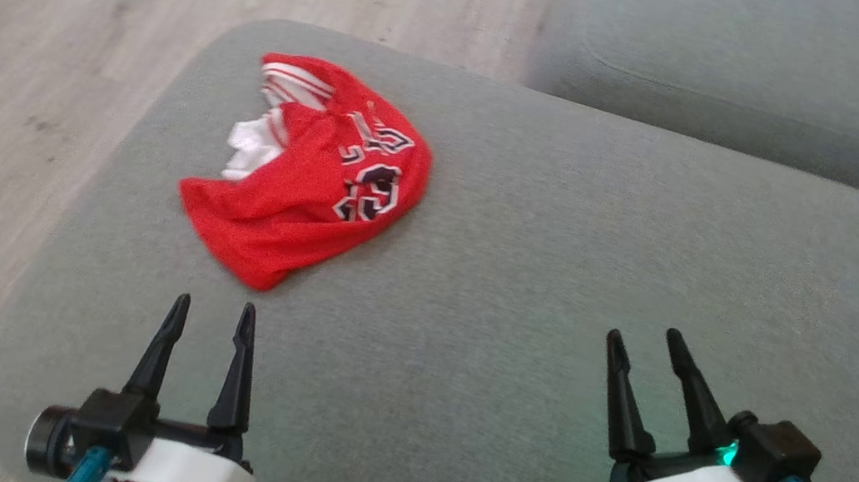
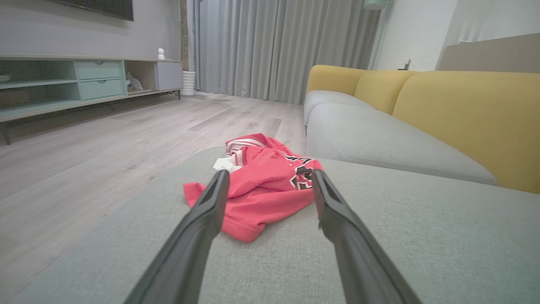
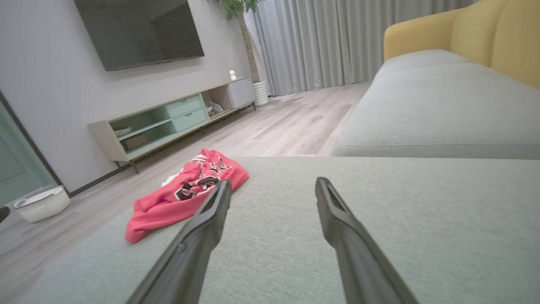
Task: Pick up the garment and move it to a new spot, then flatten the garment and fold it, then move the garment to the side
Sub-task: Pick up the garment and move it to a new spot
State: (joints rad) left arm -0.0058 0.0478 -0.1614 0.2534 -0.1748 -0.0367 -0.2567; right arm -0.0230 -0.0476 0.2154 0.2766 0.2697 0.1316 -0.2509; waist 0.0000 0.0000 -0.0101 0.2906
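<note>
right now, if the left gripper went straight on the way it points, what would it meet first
Probably the crumpled red jersey with black lettering, lying straight ahead of the open left gripper on the grey fabric cushion. Height is unclear, so it might brush the cushion first.

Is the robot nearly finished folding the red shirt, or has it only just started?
It has barely started. Done: nothing yet, because the garment lies crumpled on the grey cushion. In hand: nothing, since the left tool and the right tool are both open and empty, short of the garment. Left: picking it up, moving it, flattening it, folding it, then putting it to the side.
</note>
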